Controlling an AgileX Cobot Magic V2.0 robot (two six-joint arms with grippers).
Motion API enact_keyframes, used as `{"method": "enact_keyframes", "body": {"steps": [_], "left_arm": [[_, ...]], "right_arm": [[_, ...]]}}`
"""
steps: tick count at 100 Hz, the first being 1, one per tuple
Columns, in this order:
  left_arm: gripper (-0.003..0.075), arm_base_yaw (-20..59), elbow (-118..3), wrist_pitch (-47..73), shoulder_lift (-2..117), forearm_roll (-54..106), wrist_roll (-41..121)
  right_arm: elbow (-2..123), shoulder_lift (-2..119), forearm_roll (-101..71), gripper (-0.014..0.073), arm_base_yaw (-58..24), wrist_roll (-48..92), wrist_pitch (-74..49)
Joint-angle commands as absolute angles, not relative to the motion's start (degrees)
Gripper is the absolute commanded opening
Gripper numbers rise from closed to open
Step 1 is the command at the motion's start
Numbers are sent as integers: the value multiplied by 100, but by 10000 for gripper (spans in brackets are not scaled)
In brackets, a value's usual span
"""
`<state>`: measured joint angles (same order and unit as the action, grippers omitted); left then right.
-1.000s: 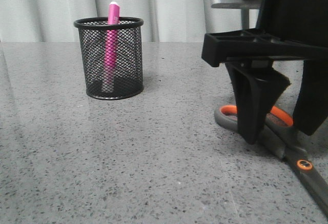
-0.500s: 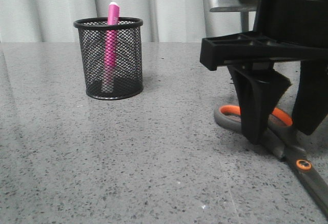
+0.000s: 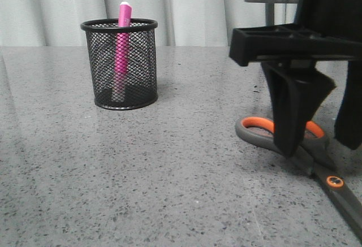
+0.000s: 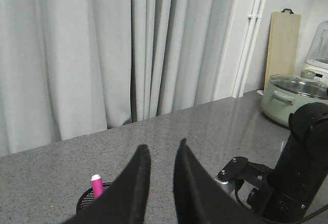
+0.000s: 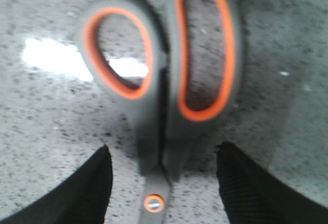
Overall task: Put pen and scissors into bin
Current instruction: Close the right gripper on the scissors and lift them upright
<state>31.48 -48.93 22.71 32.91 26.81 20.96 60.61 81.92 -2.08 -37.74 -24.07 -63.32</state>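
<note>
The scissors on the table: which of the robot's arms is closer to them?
Right. Its gripper hangs just over the scissors, open fingers straddling the handle necks. The left gripper is raised, near the bin.

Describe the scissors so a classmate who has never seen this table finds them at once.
On the grey speckled table, look right, under the right gripper. Flat there lie the grey-handled scissors, orange inside the loops; nothing else is orange.

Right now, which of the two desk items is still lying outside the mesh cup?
The scissors: they lie flat on the table under the open right gripper, while the pink pen stands inside the bin.
</note>
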Motion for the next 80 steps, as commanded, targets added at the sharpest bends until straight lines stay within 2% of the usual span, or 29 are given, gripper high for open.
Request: {"method": "enact_keyframes", "body": {"steps": [1,53,62,76,80], "left_arm": [[94,3172,-5024,1888,3306,2791,2074],[94,3172,-5024,1937,3306,2851,2074],[94,3172,-5024,1937,3306,2851,2074],[94,3172,-5024,1937,3306,2851,2074],[94,3172,-5024,1937,3306,2851,2074]], "right_arm": [[6175,8112,-260,403,-3901,-2426,-6239],[5765,8338,204,391,-4047,-2820,-5886],[5683,8338,219,280,-4047,-2820,-5822],[5647,8338,415,-70,-4047,-2805,-5768],[5647,8338,471,-68,-4047,-2787,-5717]]}}
